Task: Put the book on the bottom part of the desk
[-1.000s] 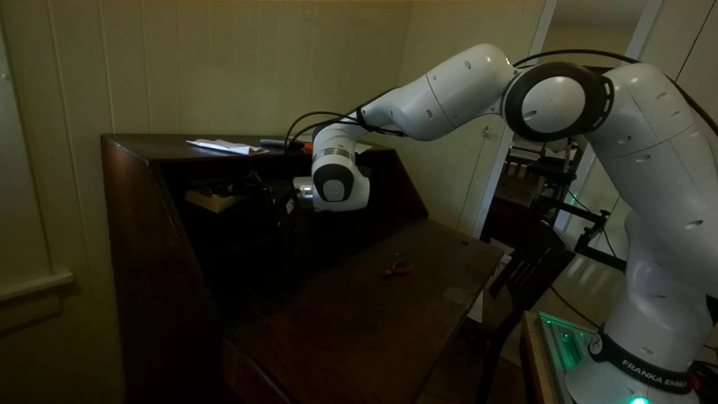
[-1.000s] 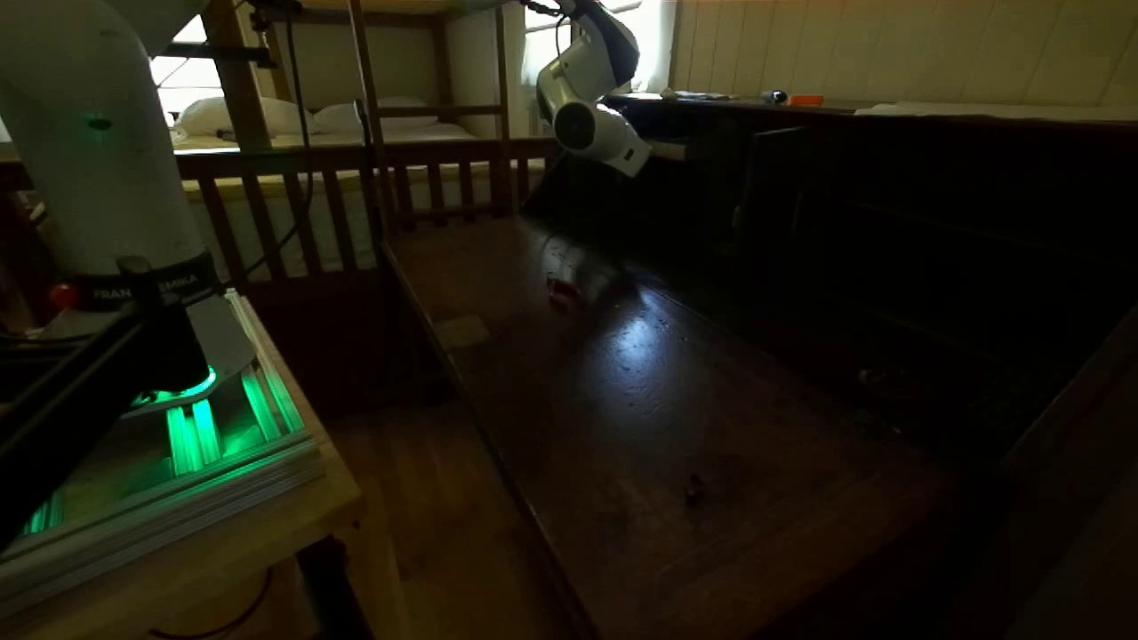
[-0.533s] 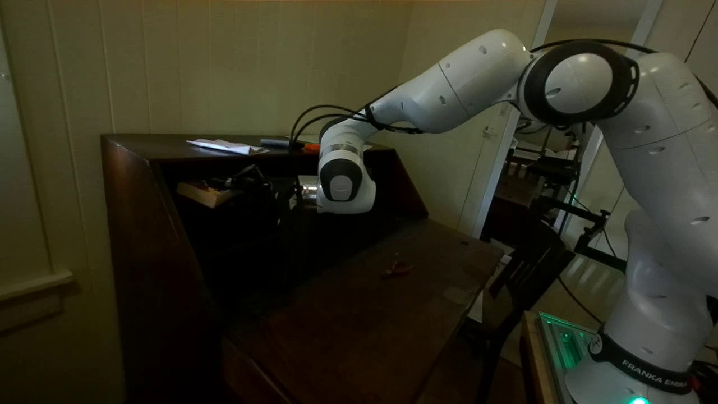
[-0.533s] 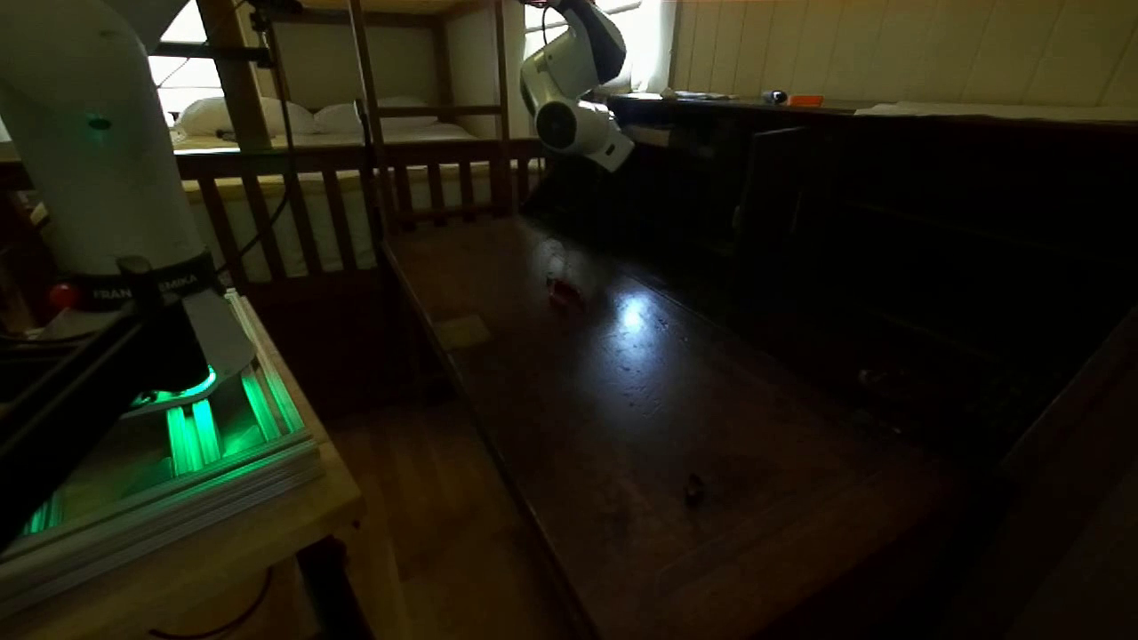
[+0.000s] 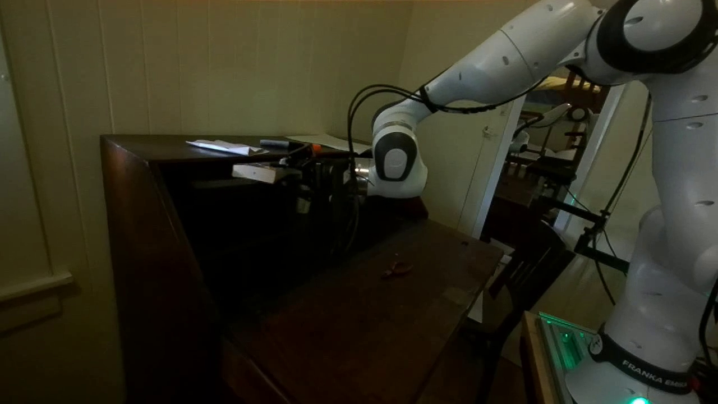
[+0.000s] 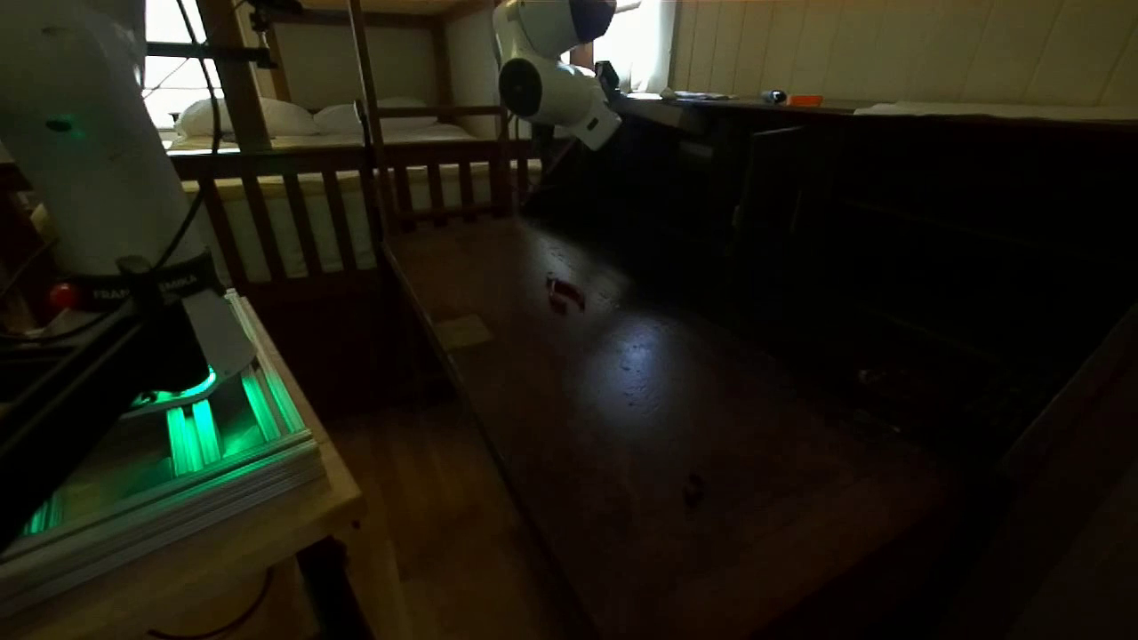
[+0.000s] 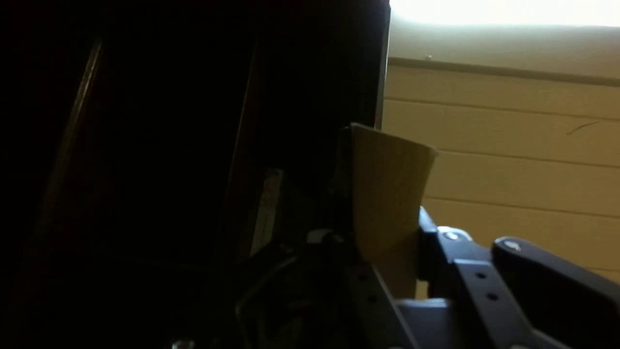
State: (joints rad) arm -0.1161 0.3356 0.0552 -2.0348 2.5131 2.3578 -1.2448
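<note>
In the wrist view, the book (image 7: 393, 186) is pinched between the fingers (image 7: 433, 257) of the gripper (image 7: 385, 245). In an exterior view, it is held up near the upper shelf (image 5: 148, 146) of the dark desk (image 5: 132, 241), higher than the bottom part (image 5: 359, 320) and well apart from it. A small reddish object (image 5: 398, 269) is seen on that part, and white paper (image 5: 221, 147) on the shelf.

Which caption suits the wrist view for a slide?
Robotiq gripper holding a book, with a paneled wall in the background.

Windows (image 6: 636, 53) glare white, a pale sheen spots the dim writing board (image 6: 622, 400), the desk recess (image 6: 933, 249) nearly black.
</note>
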